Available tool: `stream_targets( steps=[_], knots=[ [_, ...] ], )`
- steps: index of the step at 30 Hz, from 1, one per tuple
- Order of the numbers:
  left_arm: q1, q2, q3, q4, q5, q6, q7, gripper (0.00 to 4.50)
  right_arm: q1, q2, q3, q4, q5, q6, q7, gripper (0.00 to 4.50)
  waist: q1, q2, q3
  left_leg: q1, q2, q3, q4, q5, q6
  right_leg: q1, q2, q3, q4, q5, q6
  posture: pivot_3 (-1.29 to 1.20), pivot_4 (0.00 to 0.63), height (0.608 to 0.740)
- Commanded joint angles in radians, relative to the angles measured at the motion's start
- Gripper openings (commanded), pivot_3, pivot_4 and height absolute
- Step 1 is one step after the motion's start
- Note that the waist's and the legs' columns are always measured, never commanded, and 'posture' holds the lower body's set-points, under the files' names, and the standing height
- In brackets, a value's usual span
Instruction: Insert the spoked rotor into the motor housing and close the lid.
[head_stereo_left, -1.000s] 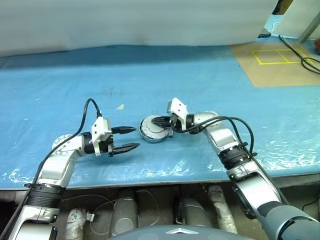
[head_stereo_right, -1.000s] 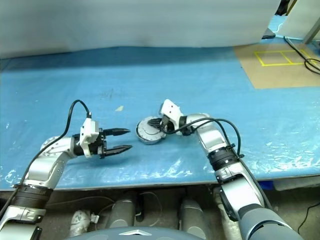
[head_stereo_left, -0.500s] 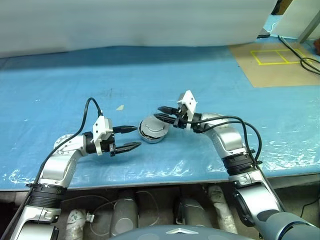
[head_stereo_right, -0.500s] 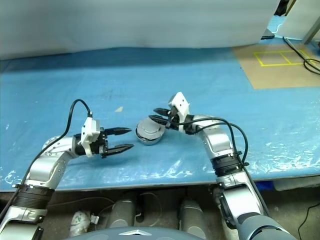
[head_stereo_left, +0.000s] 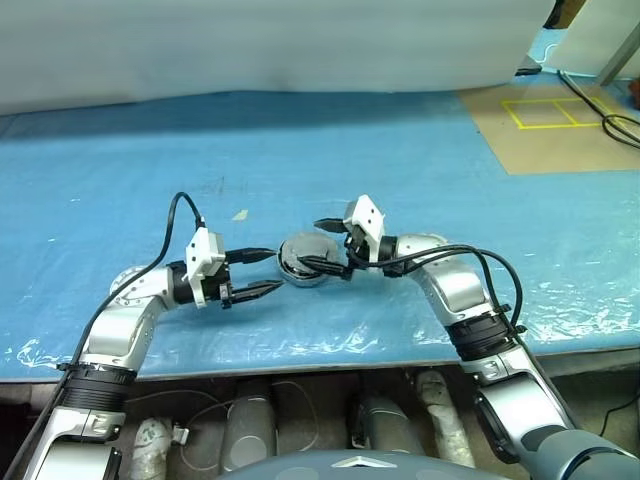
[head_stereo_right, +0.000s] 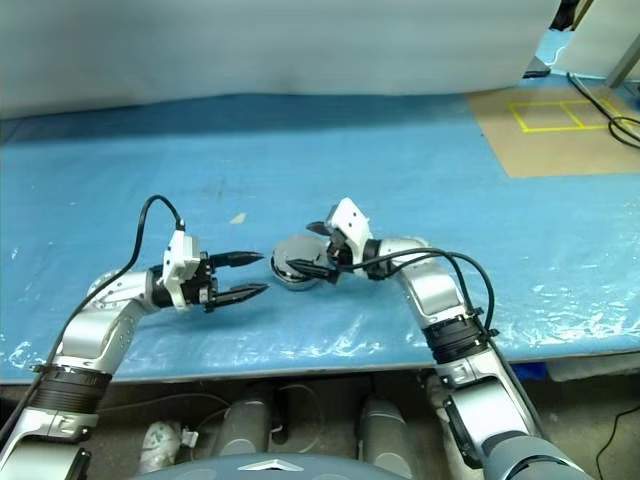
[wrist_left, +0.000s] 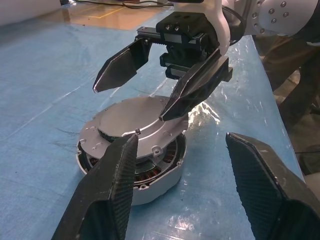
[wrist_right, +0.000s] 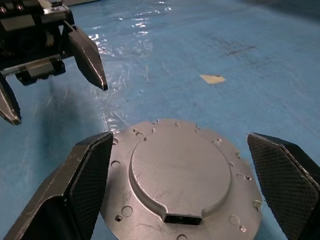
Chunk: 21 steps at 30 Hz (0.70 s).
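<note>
two grippers face each other across the motor housing (head_stereo_left: 305, 266), which sits on the blue sheet covering the tabletop (head_stereo_left: 400, 150), toward the near edge and roughly midway between its left and right ends. the lid (wrist_right: 180, 172) lies on top of the housing, plain pale grey face up, with a raised round centre and small holes around its flange. in the left wrist view the lid sits slightly askew on the housing, and copper-orange windings (wrist_left: 150, 169) show through the gap under its near rim. the spoked rotor cannot be made out.

the right gripper (head_stereo_left: 322, 244) reaches in from the right with its black fingers spread wide, one finger above the far side of the lid and the other just over its near side; it grips nothing, and whether a fingertip touches the lid is unclear. the left gripper (head_stereo_left: 258, 272) hangs just to the left of the housing, pointing at it, fingers partly apart and empty, tips close to the housing's rim but apart from it.

a small pale scrap (head_stereo_left: 240, 214) lies on the sheet behind the left gripper, farther from the near edge.
</note>
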<state>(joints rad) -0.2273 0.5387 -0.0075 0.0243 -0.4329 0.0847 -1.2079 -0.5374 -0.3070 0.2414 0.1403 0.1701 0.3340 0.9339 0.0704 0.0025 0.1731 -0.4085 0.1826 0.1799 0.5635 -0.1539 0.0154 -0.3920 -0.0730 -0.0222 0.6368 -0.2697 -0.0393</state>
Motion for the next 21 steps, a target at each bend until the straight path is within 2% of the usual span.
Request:
stream_targets(
  steps=[1, 10, 13, 16, 21],
  knots=[
    [0.002, 0.006, 0.020, -0.004, -0.009, -0.029, -0.005, 3.00, -0.014, -0.007, 0.013, 0.041, -0.037, -0.062, -0.011, 4.46, 0.000, 0.000, 0.000, 0.000, 0.000, 0.000, 0.000, 0.000, 0.000, 0.000, 0.000, 0.000, 0.000, 0.000, 0.000, 0.00, 0.150, 0.740],
    [0.012, 0.022, 0.039, 0.030, 0.007, -0.066, 0.010, 3.00, -0.005, -0.036, 0.085, 0.076, -0.127, -0.159, 0.004, 4.46, -0.001, 0.000, 0.000, 0.001, 0.000, 0.000, 0.000, 0.000, 0.000, 0.001, 0.000, 0.000, 0.000, 0.000, 0.000, 0.00, 0.150, 0.740],
    [0.008, 0.024, 0.045, 0.035, 0.002, -0.067, 0.013, 3.00, -0.018, -0.028, 0.084, 0.090, -0.132, -0.182, -0.003, 3.86, -0.001, 0.000, 0.000, 0.003, 0.000, 0.000, 0.000, 0.000, 0.000, 0.002, 0.000, 0.000, 0.000, 0.000, 0.000, 0.00, 0.150, 0.740],
    [0.014, 0.025, 0.050, 0.038, 0.003, -0.070, 0.014, 3.00, -0.030, -0.029, 0.084, 0.099, -0.137, -0.211, -0.002, 2.95, -0.001, 0.000, 0.000, 0.003, 0.000, 0.000, 0.000, 0.000, 0.000, 0.003, 0.000, 0.000, 0.000, 0.000, 0.000, 0.00, 0.150, 0.740],
    [0.021, 0.022, 0.049, 0.033, 0.002, -0.070, 0.019, 3.00, -0.057, -0.007, 0.055, 0.099, -0.108, -0.179, -0.016, 2.94, -0.001, 0.000, 0.000, 0.003, 0.000, 0.000, 0.000, 0.000, 0.000, 0.002, 0.000, 0.001, 0.000, 0.000, 0.000, 0.00, 0.150, 0.740]
  ],
)
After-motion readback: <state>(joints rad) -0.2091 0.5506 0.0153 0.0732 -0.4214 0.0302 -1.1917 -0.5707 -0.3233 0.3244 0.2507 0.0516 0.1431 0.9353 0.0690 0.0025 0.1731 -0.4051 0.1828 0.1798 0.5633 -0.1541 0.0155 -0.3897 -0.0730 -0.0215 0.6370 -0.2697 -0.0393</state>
